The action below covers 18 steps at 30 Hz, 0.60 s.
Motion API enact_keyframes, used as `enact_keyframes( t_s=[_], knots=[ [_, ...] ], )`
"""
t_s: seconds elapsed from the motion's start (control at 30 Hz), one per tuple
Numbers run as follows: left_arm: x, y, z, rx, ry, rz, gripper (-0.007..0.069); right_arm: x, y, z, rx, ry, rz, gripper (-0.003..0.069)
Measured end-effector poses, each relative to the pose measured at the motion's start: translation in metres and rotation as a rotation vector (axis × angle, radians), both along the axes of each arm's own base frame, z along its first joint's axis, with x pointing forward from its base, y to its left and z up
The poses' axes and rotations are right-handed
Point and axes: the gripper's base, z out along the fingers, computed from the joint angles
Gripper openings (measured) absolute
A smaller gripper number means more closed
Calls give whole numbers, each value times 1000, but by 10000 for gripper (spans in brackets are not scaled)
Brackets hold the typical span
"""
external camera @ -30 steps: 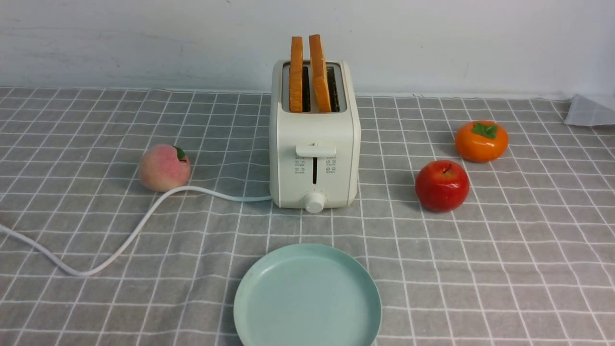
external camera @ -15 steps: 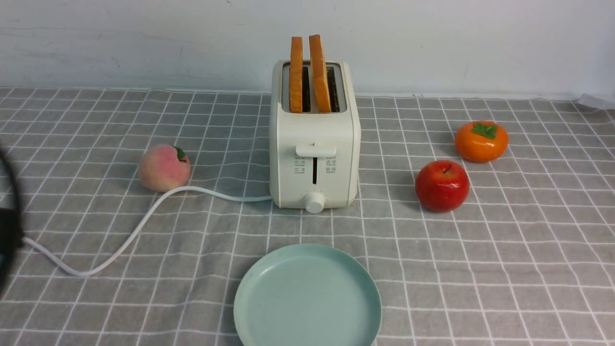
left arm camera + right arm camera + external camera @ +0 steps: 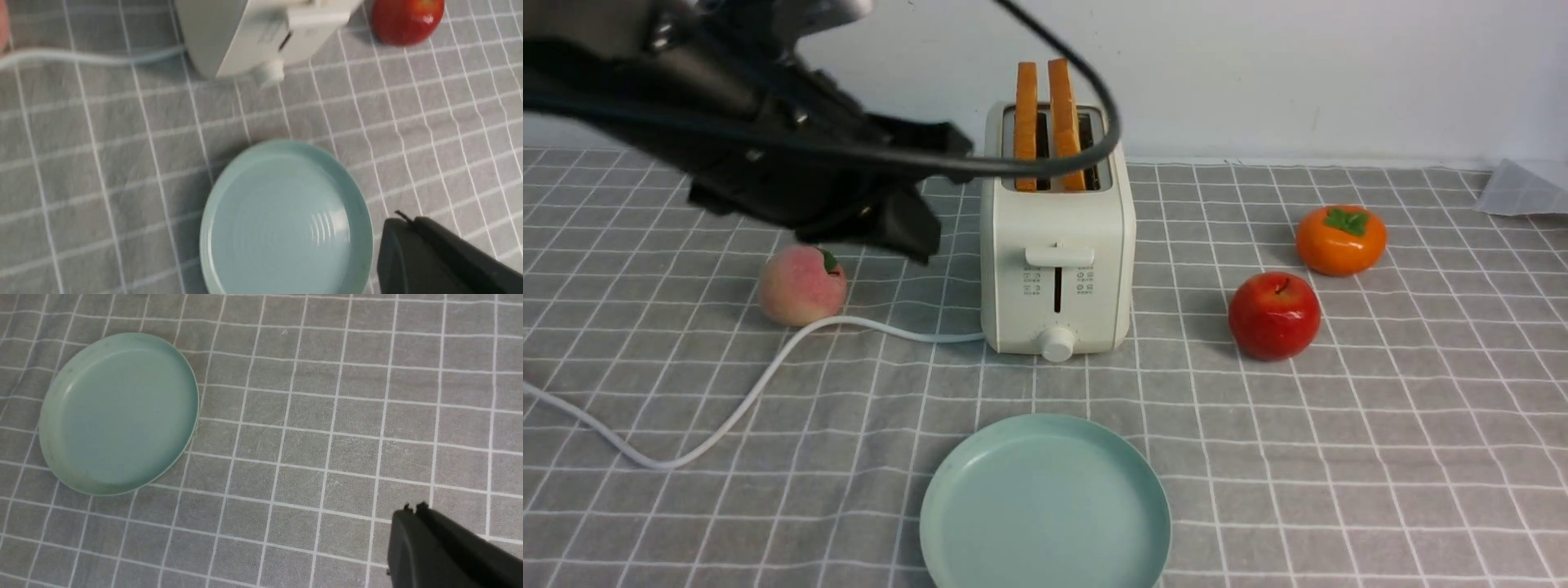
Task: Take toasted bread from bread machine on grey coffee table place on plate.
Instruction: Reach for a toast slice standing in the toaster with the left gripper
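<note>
Now the left pincer (image 3: 408, 222), raised over the counter (image 3: 1339, 449) left of the toaster (image 3: 1058, 245), looks clenched on nothing, though blur makes that only a judgement. The right pincer (image 3: 412, 508), high over bare cloth beside the empty plate (image 3: 1045, 506), is pressed together and empty too. To lift a slice well, I would spread the left jaws first, straddle one crust from above, and pull straight up. The toast (image 3: 1045, 122) stands upright in both slots, near the left pincer's right side and untouched, with the plate just in front of the toaster.
</note>
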Motion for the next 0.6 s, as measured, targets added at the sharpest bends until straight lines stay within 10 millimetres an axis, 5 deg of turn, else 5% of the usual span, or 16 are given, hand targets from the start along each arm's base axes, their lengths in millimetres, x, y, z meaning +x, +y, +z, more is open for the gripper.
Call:
enact_keyframes(
  t_s=[0.17,0.3,0.6],
  knots=[
    [33,-11,12,-3,-137,41,-14,0,0,0,3,1,3,-8],
    [63,-22,3,-11,-257,51,36,0,2,1,22,1,7,-8],
    [118,-44,-52,-24,-348,70,379,0,5,2,63,-4,15,-5]
  ],
)
